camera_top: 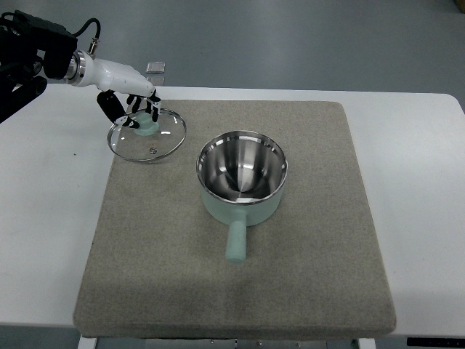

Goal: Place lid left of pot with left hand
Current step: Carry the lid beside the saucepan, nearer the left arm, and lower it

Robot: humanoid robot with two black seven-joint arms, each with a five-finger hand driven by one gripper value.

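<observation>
The glass lid [147, 136], steel-rimmed with a mint-green knob, is lying to the upper left of the pot [241, 177], apart from it. The pot, mint green outside and shiny steel inside, is sitting upright and uncovered, its handle pointing toward the near edge.

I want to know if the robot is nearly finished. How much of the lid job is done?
Nearly finished. The glass lid is already off the mint green saucepan and sits to its left, over the mat's corner. The left hand has its fingers around the lid's knob. What's left is letting go and pulling away.
</observation>
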